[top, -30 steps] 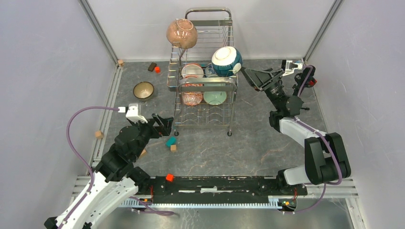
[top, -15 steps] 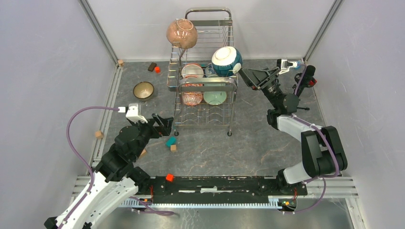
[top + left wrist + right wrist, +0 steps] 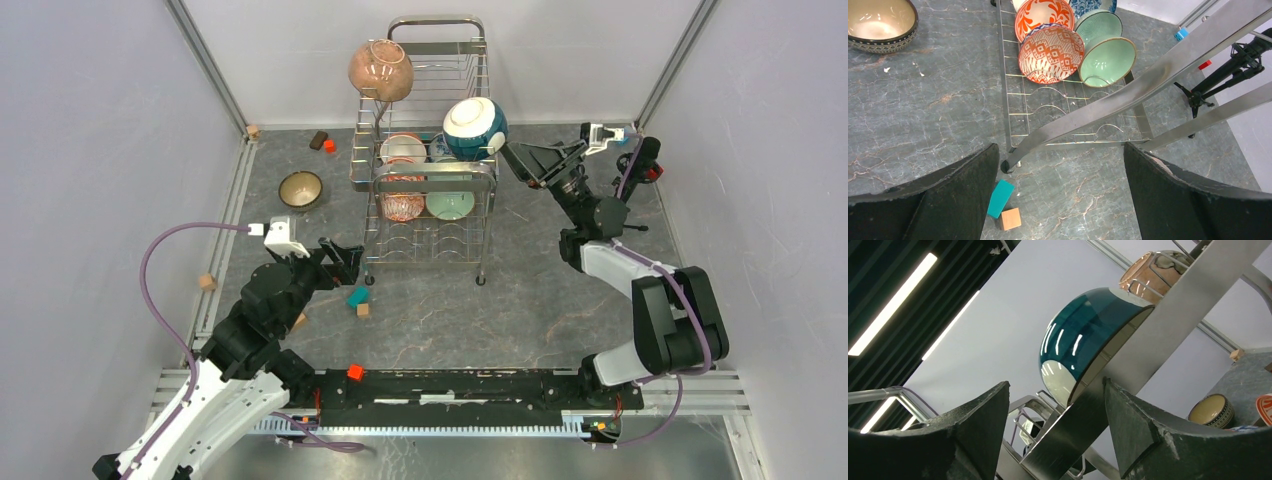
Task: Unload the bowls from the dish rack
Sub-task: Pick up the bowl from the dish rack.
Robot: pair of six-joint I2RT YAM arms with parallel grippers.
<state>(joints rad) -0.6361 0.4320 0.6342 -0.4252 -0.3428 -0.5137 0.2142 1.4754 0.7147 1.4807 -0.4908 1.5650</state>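
Leaning on the upper tier of the dish rack, the teal-and-white bowl is lying just left of the right end effector, which is standing released and empty; the left end effector, also released, is hanging farther away.

A flat chrome bar of the tall wire dish rack ran between the right claw's parted jaws, fronting the teal-and-white round bowl. The grey marble desk lay open beside the rack.
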